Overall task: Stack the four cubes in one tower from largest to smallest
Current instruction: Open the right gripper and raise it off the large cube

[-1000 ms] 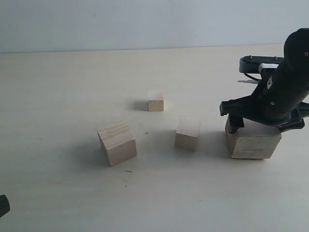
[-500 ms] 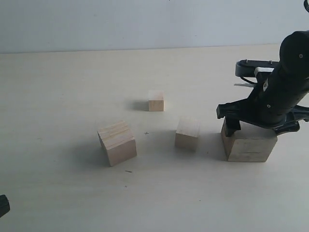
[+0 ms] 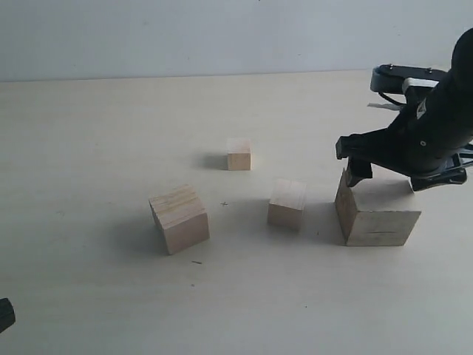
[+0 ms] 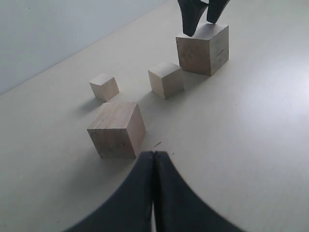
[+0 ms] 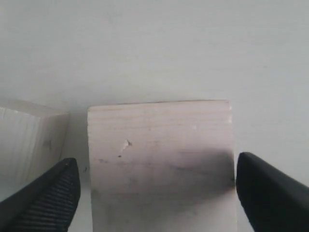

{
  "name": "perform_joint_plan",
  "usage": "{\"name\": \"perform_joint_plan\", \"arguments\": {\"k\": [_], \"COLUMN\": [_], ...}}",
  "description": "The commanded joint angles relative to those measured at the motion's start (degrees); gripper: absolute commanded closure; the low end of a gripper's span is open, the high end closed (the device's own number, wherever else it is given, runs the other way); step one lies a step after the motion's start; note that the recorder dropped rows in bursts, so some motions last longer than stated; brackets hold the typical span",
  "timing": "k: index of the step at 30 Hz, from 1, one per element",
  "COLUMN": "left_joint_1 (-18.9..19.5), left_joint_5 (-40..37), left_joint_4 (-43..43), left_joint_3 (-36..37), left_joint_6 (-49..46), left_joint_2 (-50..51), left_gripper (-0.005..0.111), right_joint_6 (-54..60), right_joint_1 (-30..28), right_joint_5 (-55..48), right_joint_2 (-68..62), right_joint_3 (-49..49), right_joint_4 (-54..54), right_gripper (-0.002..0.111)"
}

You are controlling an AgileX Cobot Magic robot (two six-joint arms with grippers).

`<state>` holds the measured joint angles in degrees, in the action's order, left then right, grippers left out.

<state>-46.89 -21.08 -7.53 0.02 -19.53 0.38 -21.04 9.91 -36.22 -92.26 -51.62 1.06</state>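
Right end effector (image 5: 156, 162) astride largest cube (image 5: 159, 130), seemingly apart

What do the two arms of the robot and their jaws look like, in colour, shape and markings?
Both are black. The right arm is bulky and glossy, with rounded casings and small white patches near its wrist. The right gripper has two wedge-shaped jaws whose inner faces are finely ribbed. The left gripper has smooth, curved jaws that taper to a narrow tip.
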Motion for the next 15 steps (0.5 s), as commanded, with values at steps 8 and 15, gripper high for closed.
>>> {"name": "perform_joint_plan", "arguments": {"k": [8, 15], "left_joint_1": [0.1, 0.1], "left_joint_5": [0.4, 0.4], "left_joint_4": [-0.2, -0.2], "left_joint_3": [0.0, 0.0], "left_joint_6": [0.2, 0.2], "left_joint_2": [-0.4, -0.4], "left_gripper": [0.107, 0.107], "right_joint_6": [-4.4, -2.6], "right_joint_1": [0.1, 1.8], "right_joint_5": [-6.6, -5.0], "right_joint_2": [4.8, 6.2], "right_joint_3": [0.1, 1.6], "right_joint_4": [2.1, 1.1], "right_gripper": [0.028, 0.029]}}
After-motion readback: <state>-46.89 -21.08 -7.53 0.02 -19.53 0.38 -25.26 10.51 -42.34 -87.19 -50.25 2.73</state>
